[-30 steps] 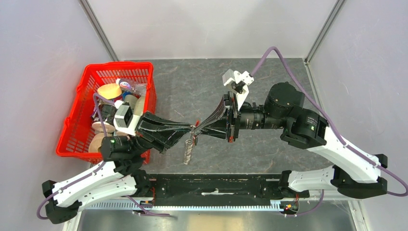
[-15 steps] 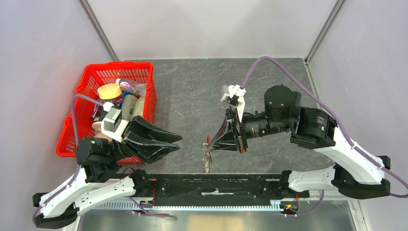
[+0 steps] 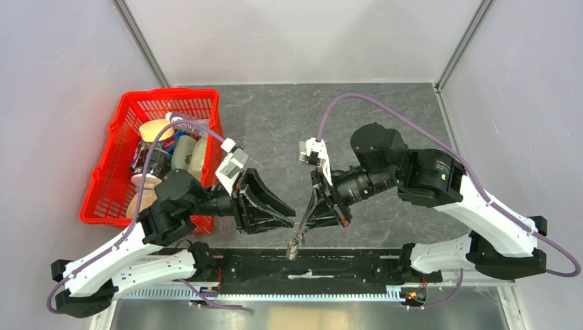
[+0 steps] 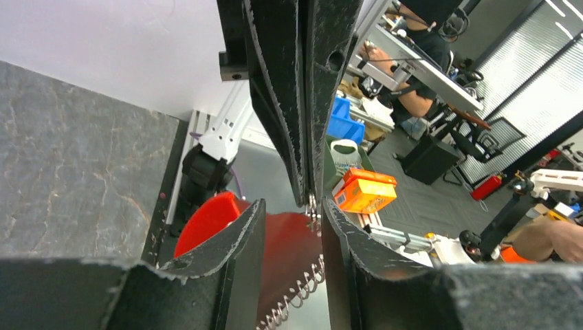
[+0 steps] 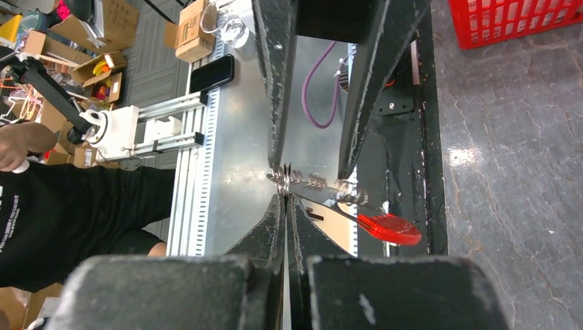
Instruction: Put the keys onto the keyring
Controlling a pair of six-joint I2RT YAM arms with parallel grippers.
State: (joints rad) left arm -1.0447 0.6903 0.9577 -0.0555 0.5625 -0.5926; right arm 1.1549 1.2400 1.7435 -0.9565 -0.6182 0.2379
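My right gripper (image 3: 303, 223) is shut on the top ring of the keyring (image 3: 294, 242), which hangs below it over the table's front edge. In the right wrist view my shut gripper (image 5: 284, 198) pinches that ring (image 5: 283, 180), with the row of small rings (image 5: 323, 184) and the red strip (image 5: 388, 228) trailing off to the right. My left gripper (image 3: 292, 218) is open and faces the right one. In the left wrist view its fingers (image 4: 237, 261) stand on either side of the red strip (image 4: 289, 251). I cannot make out the key and black fob.
A red basket (image 3: 96, 185) with several items stands at the left. A black rail (image 3: 309, 265) runs along the table's front edge under the hanging keyring. White walls enclose the grey table (image 3: 275, 124) at the back and sides.
The left gripper let go, pulled back by the basket, then swung right with its wrist turned and now brackets the keyring. The right gripper moved toward the front edge with the keyring.
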